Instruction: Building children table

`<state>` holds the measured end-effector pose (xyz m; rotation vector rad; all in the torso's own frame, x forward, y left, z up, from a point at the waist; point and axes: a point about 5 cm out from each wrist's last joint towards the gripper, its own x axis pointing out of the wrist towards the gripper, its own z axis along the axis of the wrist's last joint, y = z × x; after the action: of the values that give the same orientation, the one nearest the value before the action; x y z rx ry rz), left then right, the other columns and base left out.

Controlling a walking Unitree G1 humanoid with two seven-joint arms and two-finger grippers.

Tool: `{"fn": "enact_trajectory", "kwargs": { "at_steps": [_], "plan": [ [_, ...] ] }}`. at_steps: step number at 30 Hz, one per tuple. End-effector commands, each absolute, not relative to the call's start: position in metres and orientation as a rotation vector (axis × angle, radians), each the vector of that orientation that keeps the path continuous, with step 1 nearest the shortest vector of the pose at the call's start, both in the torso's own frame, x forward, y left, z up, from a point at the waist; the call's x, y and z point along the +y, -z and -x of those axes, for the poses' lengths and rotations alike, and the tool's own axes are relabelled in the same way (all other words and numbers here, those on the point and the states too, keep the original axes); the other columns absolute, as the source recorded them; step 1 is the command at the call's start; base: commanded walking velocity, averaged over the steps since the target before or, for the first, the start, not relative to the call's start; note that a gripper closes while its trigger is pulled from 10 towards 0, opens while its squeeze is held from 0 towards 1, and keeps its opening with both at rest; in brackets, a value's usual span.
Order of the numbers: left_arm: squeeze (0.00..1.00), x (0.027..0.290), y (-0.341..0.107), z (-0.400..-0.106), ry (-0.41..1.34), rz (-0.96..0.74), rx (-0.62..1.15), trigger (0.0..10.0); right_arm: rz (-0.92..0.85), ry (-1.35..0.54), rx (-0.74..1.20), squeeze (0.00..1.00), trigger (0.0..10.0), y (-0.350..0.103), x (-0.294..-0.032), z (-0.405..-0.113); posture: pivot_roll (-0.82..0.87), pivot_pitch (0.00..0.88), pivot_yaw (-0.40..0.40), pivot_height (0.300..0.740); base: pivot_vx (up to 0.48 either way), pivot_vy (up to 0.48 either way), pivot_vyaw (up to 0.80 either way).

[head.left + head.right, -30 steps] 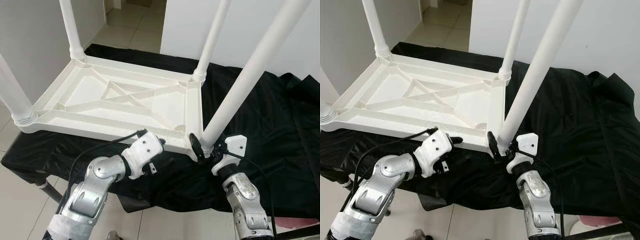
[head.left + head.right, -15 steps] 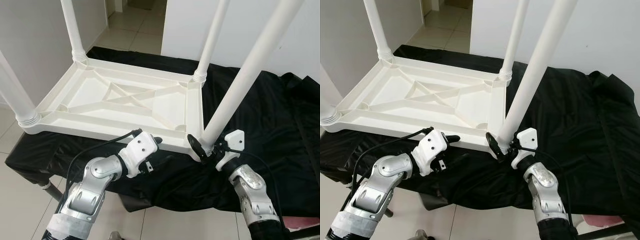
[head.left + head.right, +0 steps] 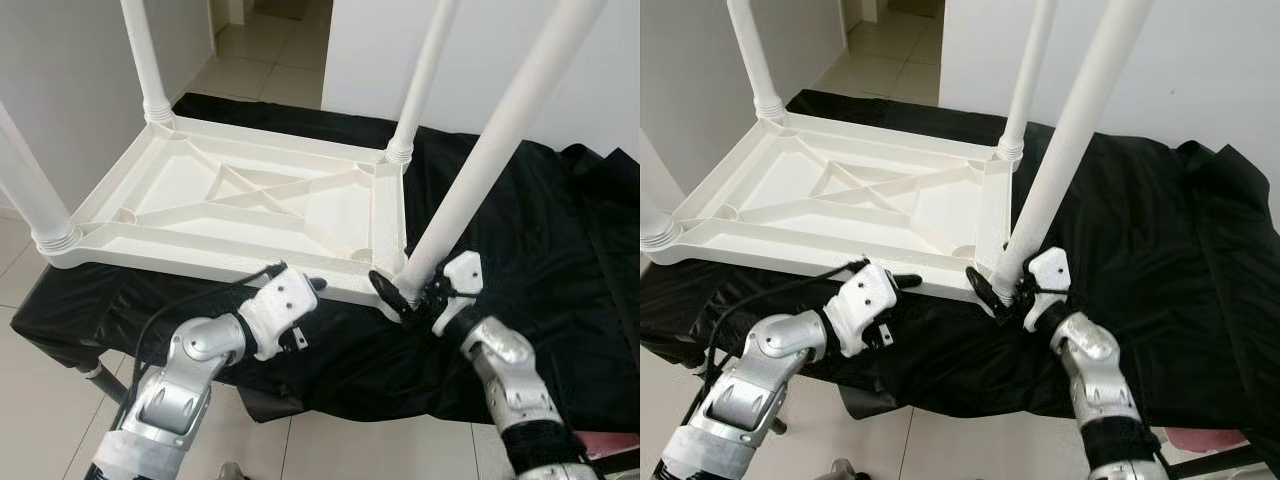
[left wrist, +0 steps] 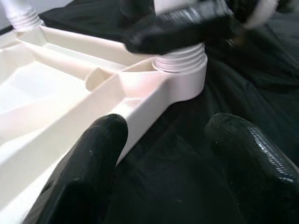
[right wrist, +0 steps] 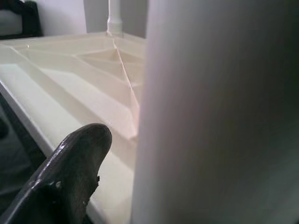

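A white plastic children's table [image 3: 250,200] lies upside down on a black cloth [image 3: 560,230], with its legs pointing up. My right gripper [image 3: 408,290] is shut on the base of the near right leg [image 3: 490,150], where it meets the table's corner. In the right wrist view that leg [image 5: 219,112] stands close beside one black finger [image 5: 70,172]. My left gripper [image 3: 310,286] is open, at the table's front rim just left of that corner. In the left wrist view the rim [image 4: 154,102] runs past its two spread fingers [image 4: 88,172], and the leg's threaded collar [image 4: 180,58] is ahead.
Three other legs stand upright at the far left [image 3: 145,60], far right [image 3: 420,90] and near left [image 3: 30,190] corners. The cloth hangs over the front edge of a low stand. Tiled floor [image 3: 30,400] lies to the left, and white walls stand behind.
My right wrist has turned around the base of the leg, and its forearm has swung out to the right. The left gripper has stayed by the front rim.
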<state>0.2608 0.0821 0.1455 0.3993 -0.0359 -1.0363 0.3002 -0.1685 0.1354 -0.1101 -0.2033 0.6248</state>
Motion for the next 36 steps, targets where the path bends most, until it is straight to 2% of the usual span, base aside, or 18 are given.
{"fn": "enact_trajectory", "kwargs": {
  "at_steps": [1,25,26,28,29,36],
  "plan": [
    [0.00,0.082,-0.147,-0.262,0.985,-0.413,-0.059,10.0,0.103,-0.634,-0.177,0.00,10.0,-0.128,-0.170,-0.299,0.05,0.074,-0.052,0.740,0.000,0.000,0.00],
    [0.00,0.081,-0.145,-0.260,1.001,-0.415,-0.053,10.0,0.101,-0.657,-0.177,0.00,10.0,-0.127,-0.178,-0.304,0.05,0.079,-0.049,0.740,0.000,0.000,0.00],
    [0.00,0.081,-0.145,-0.260,1.003,-0.414,-0.051,10.0,0.091,-0.662,-0.176,0.00,9.5,-0.127,-0.178,-0.305,0.05,0.079,-0.048,0.740,0.000,0.000,0.00],
    [0.00,0.081,-0.145,-0.260,1.004,-0.413,-0.049,10.0,0.085,-0.667,-0.176,0.00,9.5,-0.127,-0.179,-0.305,0.05,0.080,-0.047,0.740,0.000,0.000,0.00],
    [0.00,0.082,-0.144,-0.259,1.005,-0.415,-0.048,10.0,0.074,-0.663,-0.178,0.00,0.0,-0.127,-0.180,-0.305,0.05,0.080,-0.046,0.740,0.000,0.000,0.00],
    [0.00,0.082,-0.144,-0.259,1.009,-0.419,-0.044,10.0,0.078,-0.656,-0.180,0.00,0.0,-0.127,-0.181,-0.305,0.06,0.079,-0.042,0.740,0.000,0.000,0.00]
  ]
}}
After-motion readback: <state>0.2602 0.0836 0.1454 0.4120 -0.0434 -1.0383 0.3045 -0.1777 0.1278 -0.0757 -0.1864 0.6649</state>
